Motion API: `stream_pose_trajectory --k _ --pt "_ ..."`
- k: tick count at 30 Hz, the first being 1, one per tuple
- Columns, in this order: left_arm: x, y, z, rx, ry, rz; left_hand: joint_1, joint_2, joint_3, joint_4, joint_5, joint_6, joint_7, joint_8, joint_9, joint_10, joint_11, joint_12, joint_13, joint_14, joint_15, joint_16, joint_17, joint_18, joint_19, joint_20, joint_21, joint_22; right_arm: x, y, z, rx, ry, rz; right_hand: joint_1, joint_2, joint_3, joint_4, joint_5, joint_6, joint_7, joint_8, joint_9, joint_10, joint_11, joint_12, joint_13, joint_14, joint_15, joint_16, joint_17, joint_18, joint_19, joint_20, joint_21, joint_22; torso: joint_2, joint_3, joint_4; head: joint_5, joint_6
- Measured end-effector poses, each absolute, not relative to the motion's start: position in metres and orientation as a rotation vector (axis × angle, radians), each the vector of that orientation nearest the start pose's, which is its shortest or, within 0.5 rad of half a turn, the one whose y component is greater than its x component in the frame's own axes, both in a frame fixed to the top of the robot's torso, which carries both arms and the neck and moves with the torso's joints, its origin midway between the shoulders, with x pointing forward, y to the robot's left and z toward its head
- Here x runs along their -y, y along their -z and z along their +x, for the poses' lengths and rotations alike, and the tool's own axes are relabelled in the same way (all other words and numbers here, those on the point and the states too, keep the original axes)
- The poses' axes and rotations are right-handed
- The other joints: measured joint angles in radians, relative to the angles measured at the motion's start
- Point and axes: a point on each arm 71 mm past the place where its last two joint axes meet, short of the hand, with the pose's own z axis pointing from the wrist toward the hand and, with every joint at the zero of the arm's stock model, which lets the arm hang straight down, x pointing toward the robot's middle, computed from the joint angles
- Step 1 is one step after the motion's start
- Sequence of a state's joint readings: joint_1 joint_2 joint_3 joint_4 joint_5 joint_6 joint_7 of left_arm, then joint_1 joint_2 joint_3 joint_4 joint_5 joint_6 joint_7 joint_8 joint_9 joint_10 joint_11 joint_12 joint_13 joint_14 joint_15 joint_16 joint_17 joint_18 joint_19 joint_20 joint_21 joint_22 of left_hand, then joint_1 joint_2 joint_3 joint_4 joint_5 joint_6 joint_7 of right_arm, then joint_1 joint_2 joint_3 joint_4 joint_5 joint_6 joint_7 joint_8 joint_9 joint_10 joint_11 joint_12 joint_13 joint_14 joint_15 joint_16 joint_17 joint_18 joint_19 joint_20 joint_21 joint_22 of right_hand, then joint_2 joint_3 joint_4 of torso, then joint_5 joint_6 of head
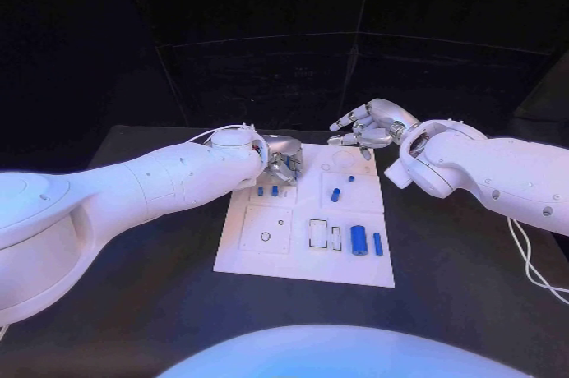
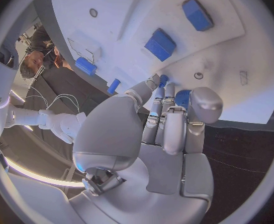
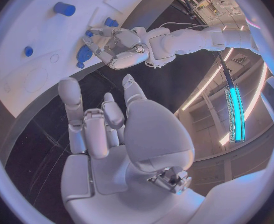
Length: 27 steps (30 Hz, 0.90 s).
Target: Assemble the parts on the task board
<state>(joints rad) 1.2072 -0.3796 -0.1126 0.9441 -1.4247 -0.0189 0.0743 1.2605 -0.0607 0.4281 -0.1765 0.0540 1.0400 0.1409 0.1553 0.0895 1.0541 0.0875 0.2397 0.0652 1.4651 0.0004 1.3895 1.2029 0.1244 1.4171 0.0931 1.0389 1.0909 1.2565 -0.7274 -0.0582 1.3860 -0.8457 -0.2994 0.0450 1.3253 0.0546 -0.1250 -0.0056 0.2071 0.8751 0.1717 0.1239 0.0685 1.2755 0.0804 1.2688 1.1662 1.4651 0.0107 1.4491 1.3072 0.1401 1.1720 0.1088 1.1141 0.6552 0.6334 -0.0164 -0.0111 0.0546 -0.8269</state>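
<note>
The right robot hand (image 3: 109, 134) is seen from behind, with its fingers (image 3: 70, 97) raised and set apart and nothing held between them; it hangs over the dark desk (image 3: 46, 134), off the edge of the white board (image 3: 31, 40). Across that edge, the left robot hand (image 3: 115, 47) is reached in on its white arm (image 3: 186, 37), its fingers bent down onto the board among small blue parts. Two of these parts (image 3: 84, 55) lie touching or just beside its fingertips; whether one is held cannot be told. A blue cylinder (image 3: 64, 8) stands apart, and a small blue round piece (image 3: 29, 51) sits beside faint circular outlines.
</note>
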Motion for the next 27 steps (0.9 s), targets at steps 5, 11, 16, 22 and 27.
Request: stream_pose_trajectory --k 5,11,16,22,27 --pt "-0.1109 0.2469 0.5538 -1.949 0.655 0.366 0.0 0.0 0.005 0.0 0.0 0.0 0.0 0.0 0.0 0.002 -0.002 0.0 0.0 0.0 0.0 0.0 0.0 0.0 0.0 0.0 0.0 0.0 0.1819 0.1735 0.5181 -1.723 -1.015 0.332 0.004 0.004 0.0 0.0 0.0 0.0 0.0 0.0 0.0 0.0 0.0 0.0 0.0 0.0 0.0 0.0 0.0 0.0 0.0 0.0 0.0 -0.001 0.001 -0.0001 0.0 -0.002 0.0" --pt "-0.1108 0.2473 0.5548 -1.949 0.652 0.363 0.0 0.0 0.005 0.0 0.0 0.004 0.004 -0.004 0.0 0.007 0.0 0.0 0.001 0.0 0.0 0.0 0.0 0.0 0.0 0.0 0.005 0.003 0.1814 0.1735 0.5181 -1.723 -1.016 0.331 0.004 0.004 0.0 0.0 0.0 0.0 0.0 0.0 0.0 0.0 0.0 0.0 0.0 0.0 0.0 0.0 0.0 0.0 0.0 0.0 0.0 -0.001 0.001 0.0 0.0004 -0.003 0.0" --pt "-0.1111 0.2473 0.5557 -1.949 0.649 0.361 0.0 0.0 0.012 -0.001 0.0 0.004 0.004 -0.004 0.0 0.007 0.0 -0.001 0.003 0.0 0.0 0.0 0.0 0.0 0.0 0.0 0.005 0.005 0.1814 0.1735 0.5181 -1.723 -1.016 0.331 0.004 0.004 0.0 0.0 0.0 0.0 0.0 0.0 0.0 0.0 0.0 0.0 0.0 0.0 0.0 0.0 0.0 0.0 0.0 0.0 0.0 -0.001 0.001 -0.0001 0.0006 -0.004 0.0" --pt "-0.1129 0.2471 0.5571 -1.948 0.643 0.355 0.006 -0.006 0.017 -0.006 0.0 0.004 0.004 -0.021 -0.006 -0.003 0.002 -0.023 0.0 0.0 0.0 0.0 -0.008 0.0 0.0 0.0 0.005 0.005 0.1813 0.1735 0.5182 -1.723 -1.016 0.332 0.004 0.004 0.0 0.0 0.0 0.0 0.0 0.0 0.0 0.0 0.0 0.0 0.0 0.0 0.0 0.0 0.0 0.0 0.0 0.0 0.0 -0.001 0.001 -0.0001 0.0012 -0.005 0.0" --pt "-0.114 0.2466 0.5577 -1.947 0.641 0.353 0.007 -0.017 0.017 -0.006 0.0 -0.008 0.003 -0.031 -0.01 -0.03 0.011 -0.036 -0.003 0.0 0.0 0.0 -0.013 0.0 -0.003 0.003 0.005 0.004 0.1813 0.1735 0.5182 -1.723 -1.016 0.332 0.004 0.004 0.0 0.0 0.0 0.0 0.0 0.0 0.0 0.0 0.0 0.0 0.0 0.0 0.0 0.0 0.0 0.0 0.0 0.0 0.0 -0.001 0.001 0.0 0.0014 -0.005 -0.001"
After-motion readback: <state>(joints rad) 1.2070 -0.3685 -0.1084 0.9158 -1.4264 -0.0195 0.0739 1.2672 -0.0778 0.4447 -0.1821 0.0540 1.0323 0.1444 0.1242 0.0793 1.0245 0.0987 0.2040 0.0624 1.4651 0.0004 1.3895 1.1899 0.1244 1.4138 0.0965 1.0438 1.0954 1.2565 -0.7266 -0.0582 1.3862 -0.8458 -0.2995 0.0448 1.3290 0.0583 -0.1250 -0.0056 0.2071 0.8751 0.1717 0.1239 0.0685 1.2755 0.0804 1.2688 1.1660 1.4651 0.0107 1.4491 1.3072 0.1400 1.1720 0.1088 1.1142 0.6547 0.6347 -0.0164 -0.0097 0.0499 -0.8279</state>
